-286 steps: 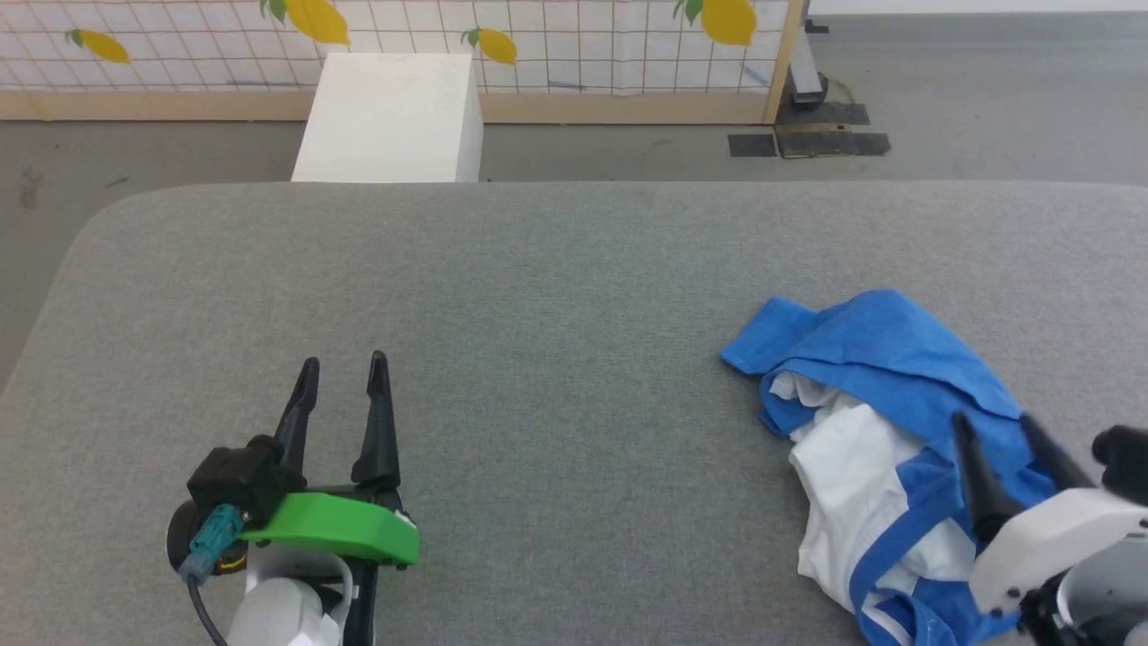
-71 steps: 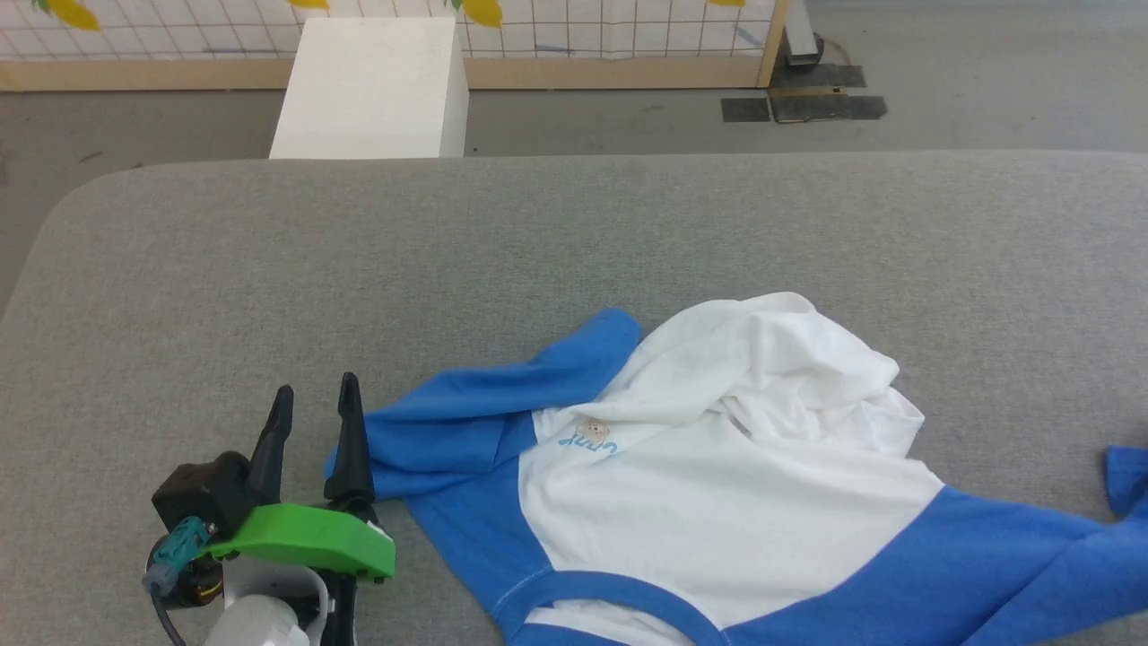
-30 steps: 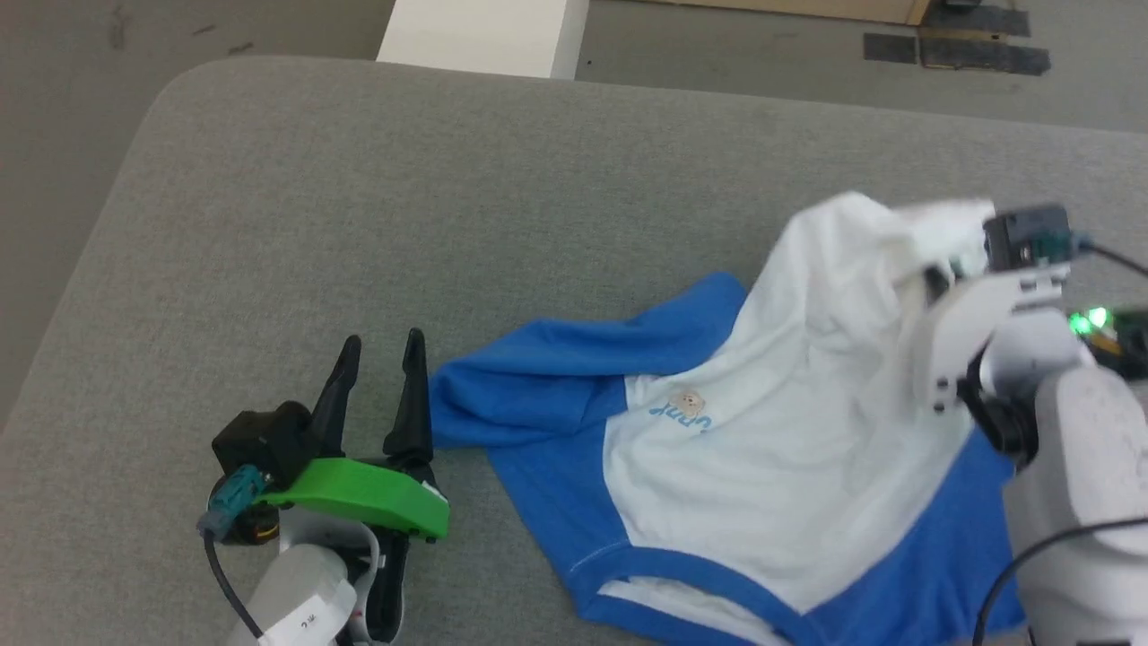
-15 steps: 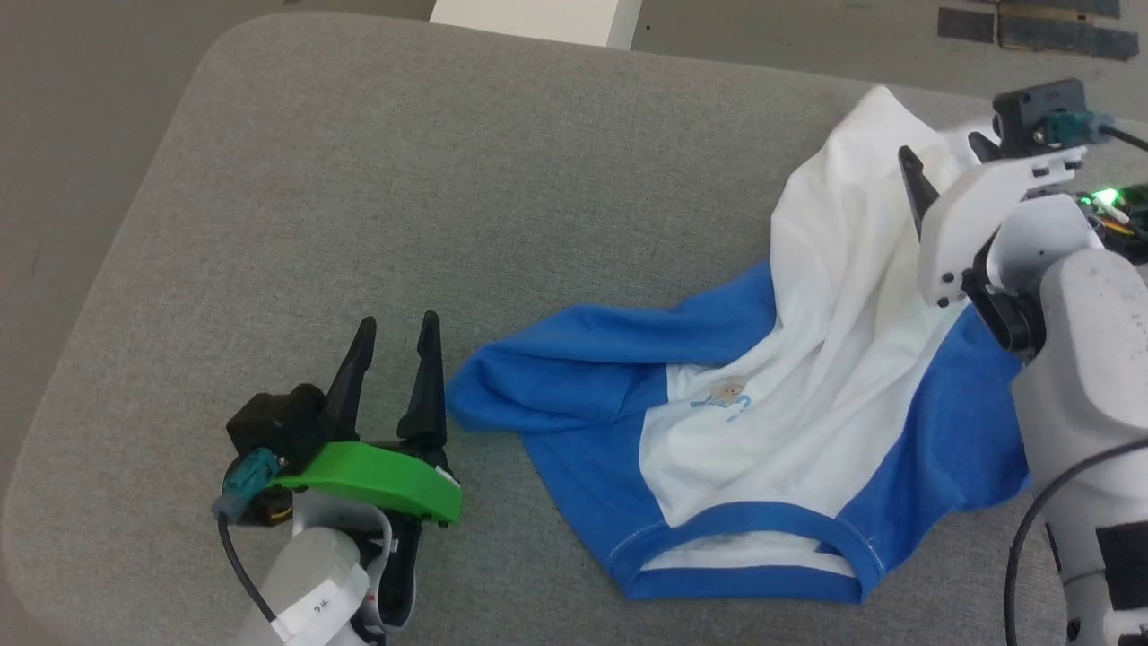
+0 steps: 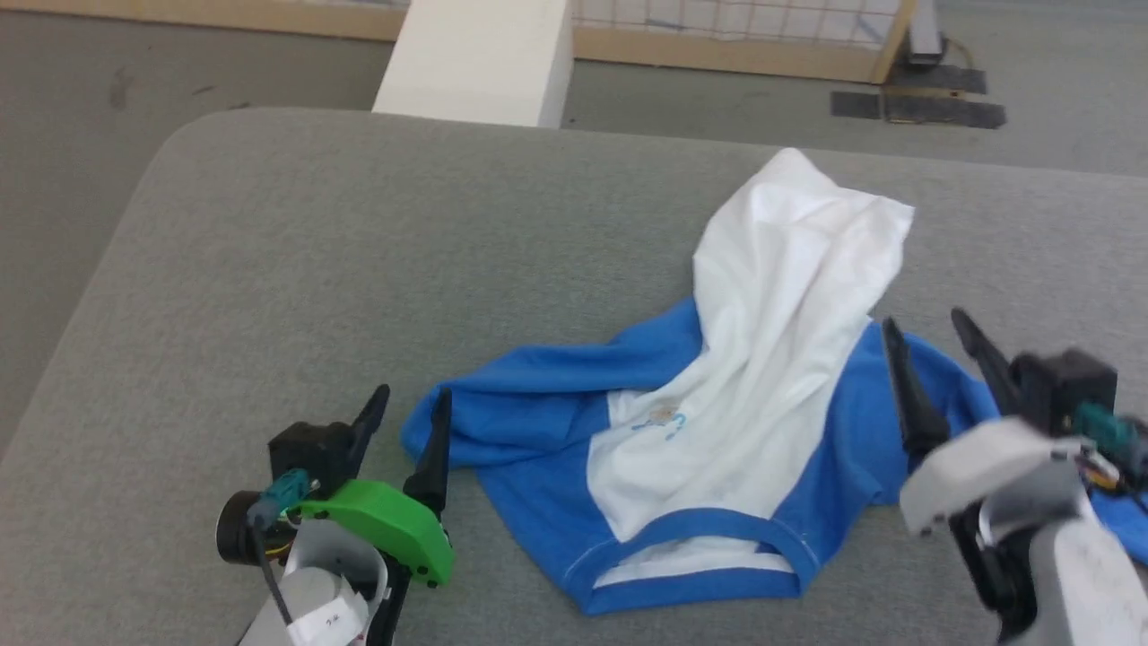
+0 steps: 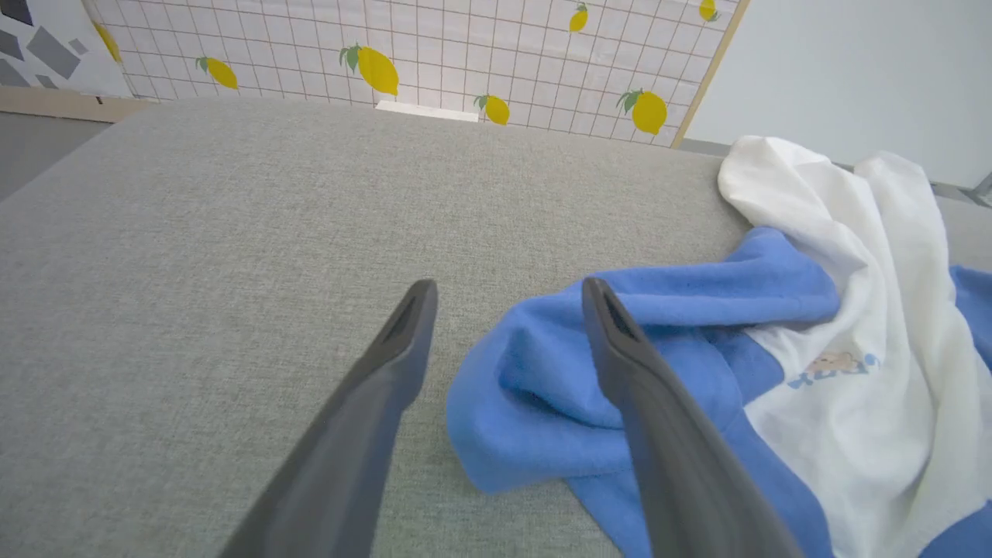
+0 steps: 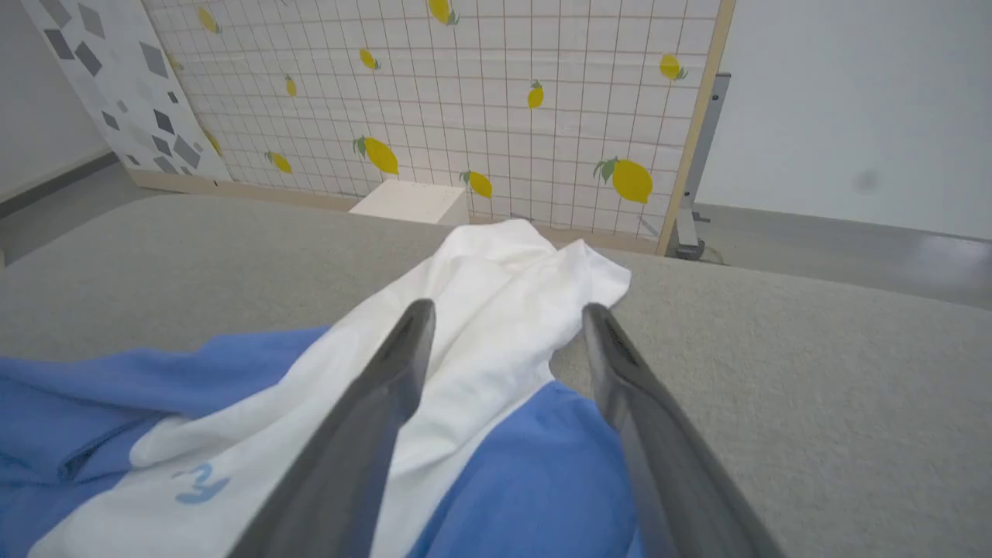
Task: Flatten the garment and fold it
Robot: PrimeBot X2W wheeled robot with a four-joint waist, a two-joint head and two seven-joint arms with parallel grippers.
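The garment (image 5: 717, 422), a blue and white T-shirt, lies crumpled on the grey padded table (image 5: 359, 251). Its white part (image 5: 798, 242) stretches toward the far edge and its blue collar (image 5: 691, 556) faces me. My left gripper (image 5: 413, 405) stands open at the lower left, right finger beside a blue sleeve (image 6: 542, 372), holding nothing. My right gripper (image 5: 928, 325) is open at the lower right above the garment's blue right side, nothing between its fingers (image 7: 387, 387). In the right wrist view the white part (image 7: 496, 310) lies ahead.
A white rectangular box (image 5: 475, 58) stands on the floor beyond the table's far edge. A lemon-patterned grid panel (image 7: 465, 101) with a wooden frame stands behind it. The table's rounded left corner (image 5: 179, 135) is bare grey fabric.
My right gripper has drawn back to the lower right. The head camera has shifted. The left gripper has come down a little and turned slightly.
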